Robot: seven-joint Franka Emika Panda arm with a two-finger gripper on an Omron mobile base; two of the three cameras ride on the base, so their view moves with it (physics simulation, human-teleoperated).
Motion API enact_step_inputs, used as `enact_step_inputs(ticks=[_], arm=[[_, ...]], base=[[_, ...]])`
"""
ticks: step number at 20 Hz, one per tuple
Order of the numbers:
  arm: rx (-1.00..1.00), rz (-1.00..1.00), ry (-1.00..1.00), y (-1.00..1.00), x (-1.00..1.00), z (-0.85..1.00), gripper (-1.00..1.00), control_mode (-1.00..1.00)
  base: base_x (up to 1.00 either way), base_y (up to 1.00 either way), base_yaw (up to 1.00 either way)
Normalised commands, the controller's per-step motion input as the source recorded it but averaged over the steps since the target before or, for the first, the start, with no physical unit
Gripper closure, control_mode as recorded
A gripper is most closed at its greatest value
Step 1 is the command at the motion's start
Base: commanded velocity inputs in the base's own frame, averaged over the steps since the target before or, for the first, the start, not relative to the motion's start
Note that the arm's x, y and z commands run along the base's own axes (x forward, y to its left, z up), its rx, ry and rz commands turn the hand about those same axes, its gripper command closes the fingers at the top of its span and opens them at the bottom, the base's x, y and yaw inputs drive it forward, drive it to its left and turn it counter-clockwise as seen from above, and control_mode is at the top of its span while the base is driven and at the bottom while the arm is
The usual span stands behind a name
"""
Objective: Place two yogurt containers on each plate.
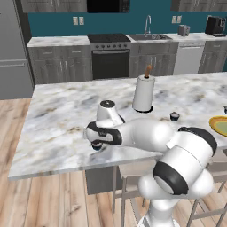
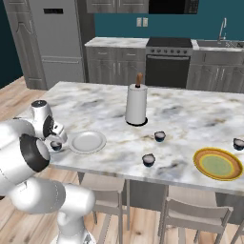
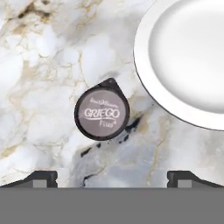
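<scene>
Four small yogurt cups sit on the marble bench (image 2: 190, 114), none of them on a plate. One cup (image 3: 102, 114) lies just beside the white plate (image 3: 188, 57), apart from its rim, with its pale lid reading "Griego" facing up; in the right base view this same cup (image 2: 56, 145) is at the near left edge of the bench, just left of the white plate (image 2: 87, 142). The gripper (image 3: 112, 177) hovers above this cup with its fingers (image 3: 41, 178) spread wide apart, holding nothing, and the cup sits between them a little toward the left one in the hand view. A second cup (image 2: 159, 136) stands near the middle of the bench, a third cup (image 2: 148, 160) sits closer to the front edge, and a fourth cup (image 2: 238, 143) is at the far right, just beyond the yellow-rimmed plate (image 2: 218, 164). That plate, with its greenish centre, rests near the right front of the bench, well apart from the white one. A tall white paper towel roll (image 2: 136, 105) stands upright behind the cups, toward the middle of the bench.
</scene>
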Motion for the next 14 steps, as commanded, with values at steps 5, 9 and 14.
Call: enact_step_inputs(ticks=[5,9,14], arm=[[0.0,0.0,0.02,0.08,0.36,-0.3,-1.0,-1.0],[0.0,0.0,0.02,0.17,0.31,-0.25,-1.0,-1.0],[0.0,0.0,0.02,0.19,0.12,-0.16,-1.0,-1.0]], base=[[0.0,0.0,0.0],[0.0,0.0,0.0],[0.0,0.0,0.0]])
